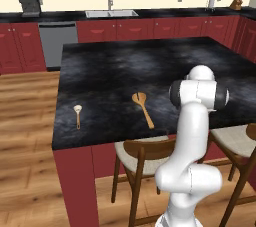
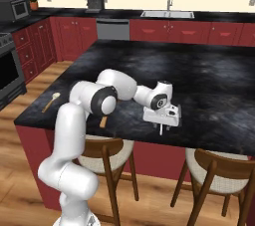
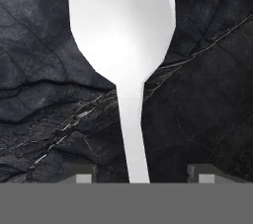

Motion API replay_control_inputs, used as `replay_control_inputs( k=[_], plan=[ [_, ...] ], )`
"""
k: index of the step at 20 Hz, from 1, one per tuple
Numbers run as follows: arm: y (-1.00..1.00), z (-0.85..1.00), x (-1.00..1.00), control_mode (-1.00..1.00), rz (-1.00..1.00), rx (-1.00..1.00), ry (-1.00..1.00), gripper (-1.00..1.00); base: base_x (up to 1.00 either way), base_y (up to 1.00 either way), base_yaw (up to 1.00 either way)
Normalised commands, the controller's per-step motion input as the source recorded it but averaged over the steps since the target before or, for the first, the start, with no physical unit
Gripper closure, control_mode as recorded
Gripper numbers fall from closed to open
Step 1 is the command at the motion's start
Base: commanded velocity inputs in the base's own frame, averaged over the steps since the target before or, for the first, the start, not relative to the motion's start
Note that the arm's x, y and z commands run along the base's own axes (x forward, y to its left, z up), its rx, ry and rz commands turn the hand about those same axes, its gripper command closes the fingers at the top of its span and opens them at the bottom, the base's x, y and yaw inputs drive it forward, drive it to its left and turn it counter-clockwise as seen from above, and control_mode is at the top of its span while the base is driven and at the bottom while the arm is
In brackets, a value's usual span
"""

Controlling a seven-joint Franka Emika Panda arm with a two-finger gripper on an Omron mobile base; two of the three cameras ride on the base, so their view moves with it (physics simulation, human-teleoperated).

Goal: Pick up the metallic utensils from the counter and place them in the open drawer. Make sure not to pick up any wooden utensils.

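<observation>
We've got the gripper (image 3: pixel 141 174) low over the counter (image 3: pixel 44 119), fingers apart. The spoon (image 3: pixel 123 35) handle runs right between them, bowl out ahead, neither touching it.

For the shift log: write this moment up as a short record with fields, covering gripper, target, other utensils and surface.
gripper: low over the counter, gripper with its fingertips either side of the spoon handle, a gap on each side
target: metallic spoon, plain white, lying flat on the stone, bowl pointing away from the hand
other utensils: large wooden spoon and small tan-handled spoon, both lying apart on the counter, untouched
surface: glossy black marbled stone on a dark red base
</observation>
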Motion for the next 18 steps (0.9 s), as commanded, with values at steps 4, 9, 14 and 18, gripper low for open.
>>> replay_control_inputs(
  k=[4,9,14,18],
  plan=[
    [0.9,-1.0,-0.25,-1.0,0.02,0.0,0.01,1.0,0.0,0.0,0.0],
    [0.85,-0.93,-0.21,-1.0,0.02,0.03,0.04,1.0,0.0,0.0,0.0],
    [0.96,-0.69,-0.19,-1.0,0.04,0.02,0.08,1.0,0.0,0.0,0.0],
    [0.71,-0.44,-0.37,-1.0,0.13,0.1,0.12,1.0,0.0,0.0,0.0]
  ],
)
